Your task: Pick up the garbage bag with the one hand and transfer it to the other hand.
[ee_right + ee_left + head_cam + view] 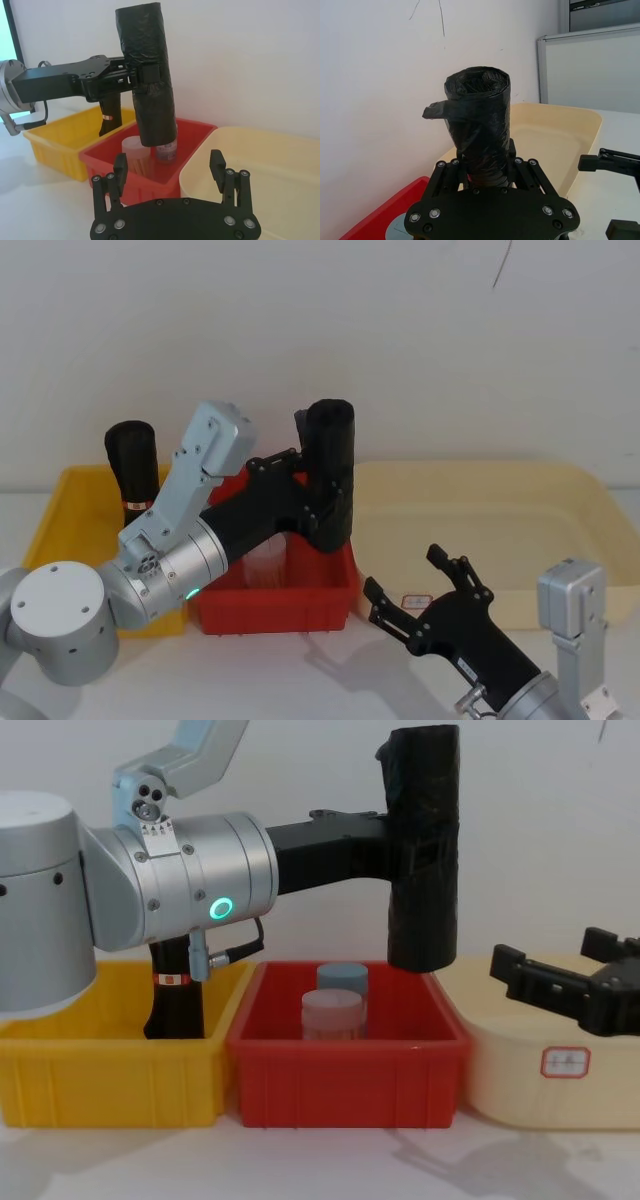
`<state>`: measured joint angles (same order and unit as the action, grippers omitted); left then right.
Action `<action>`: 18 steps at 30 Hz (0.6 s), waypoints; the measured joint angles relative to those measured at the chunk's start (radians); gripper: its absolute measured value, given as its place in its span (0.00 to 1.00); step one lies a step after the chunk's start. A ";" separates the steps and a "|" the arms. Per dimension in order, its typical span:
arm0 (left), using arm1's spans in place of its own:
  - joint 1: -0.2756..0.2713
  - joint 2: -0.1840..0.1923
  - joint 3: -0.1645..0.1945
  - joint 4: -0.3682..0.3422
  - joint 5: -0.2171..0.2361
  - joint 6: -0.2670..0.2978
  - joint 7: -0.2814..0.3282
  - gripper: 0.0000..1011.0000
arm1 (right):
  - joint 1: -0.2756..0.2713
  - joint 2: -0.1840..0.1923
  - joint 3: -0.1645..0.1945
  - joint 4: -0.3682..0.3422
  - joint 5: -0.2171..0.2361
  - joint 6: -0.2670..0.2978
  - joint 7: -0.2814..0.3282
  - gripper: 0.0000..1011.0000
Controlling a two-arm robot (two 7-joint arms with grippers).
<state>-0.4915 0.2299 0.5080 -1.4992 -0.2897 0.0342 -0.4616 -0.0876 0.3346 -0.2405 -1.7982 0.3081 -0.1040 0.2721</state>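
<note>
The garbage bag [330, 465] [423, 850] is a thick black crinkly roll. It hangs nearly upright above the right end of the red bin [345, 1070]. My left gripper [312, 498] [142, 75], on the wrist with the green ring, is shut on the roll's middle [480, 125]. My right gripper [405, 572] [167, 160] is open and holds nothing. It sits lower and to the right, in front of the cream tub [500, 510], apart from the bag. Its fingers [592, 162] point toward the bag.
Two capped jars [332, 1010] stand in the red bin under the bag. A yellow bin [70, 500] at the left holds a slimmer black roll with a red-and-white band [132, 465]. A white wall runs close behind the bins.
</note>
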 joint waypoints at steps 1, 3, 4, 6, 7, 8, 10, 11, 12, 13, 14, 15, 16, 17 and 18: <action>0.000 0.000 0.000 0.000 0.000 0.000 0.000 0.40 | 0.002 -0.004 -0.002 0.000 -0.004 0.001 -0.002 0.99; 0.000 0.000 0.000 0.000 0.000 0.000 0.000 0.40 | 0.004 -0.007 -0.003 0.001 -0.007 0.001 -0.004 0.99; 0.000 0.000 0.000 0.000 0.000 0.000 0.000 0.40 | 0.005 -0.010 -0.004 0.002 -0.009 0.002 -0.005 0.99; 0.000 0.000 0.000 0.000 0.000 0.000 0.000 0.40 | 0.011 -0.016 -0.006 0.006 -0.013 0.004 -0.008 0.99; 0.000 0.000 0.000 0.000 0.000 0.000 0.000 0.40 | 0.014 -0.019 -0.007 0.008 -0.015 0.005 -0.009 0.99; 0.000 0.000 0.000 0.000 0.000 0.000 0.000 0.40 | 0.019 -0.023 -0.009 0.013 -0.019 0.007 -0.010 0.99; 0.000 0.000 0.000 0.000 0.000 0.000 0.000 0.40 | 0.031 -0.031 -0.011 0.023 -0.023 0.011 -0.012 0.99; 0.000 0.000 0.000 0.000 0.000 0.000 0.000 0.40 | 0.033 -0.033 -0.012 0.025 -0.025 0.012 -0.012 0.99; 0.000 0.000 0.000 0.000 0.000 0.000 0.000 0.40 | 0.039 -0.036 -0.013 0.030 -0.026 0.012 -0.013 0.99; 0.000 0.000 0.000 0.000 0.000 0.000 0.000 0.40 | 0.043 -0.038 -0.013 0.034 -0.028 0.013 -0.013 0.99; 0.000 0.000 0.000 0.000 0.000 0.000 0.000 0.40 | 0.053 -0.045 -0.016 0.042 -0.031 0.015 -0.015 0.99; 0.000 0.000 0.000 0.000 0.000 0.000 0.000 0.40 | 0.057 -0.047 -0.016 0.046 -0.033 0.016 -0.016 0.99; 0.000 0.000 0.000 0.000 0.000 0.000 0.000 0.40 | 0.062 -0.050 -0.017 0.050 -0.035 0.017 -0.017 0.99; 0.000 0.000 0.000 0.000 0.000 0.000 0.000 0.40 | 0.067 -0.053 -0.018 0.054 -0.036 0.018 -0.017 0.99; 0.000 0.000 0.000 0.000 0.000 0.000 0.000 0.40 | 0.074 -0.057 -0.019 0.061 -0.039 0.019 -0.017 0.99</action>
<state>-0.4914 0.2300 0.5079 -1.4992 -0.2896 0.0342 -0.4615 -0.0138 0.2771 -0.2598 -1.7368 0.2690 -0.0846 0.2547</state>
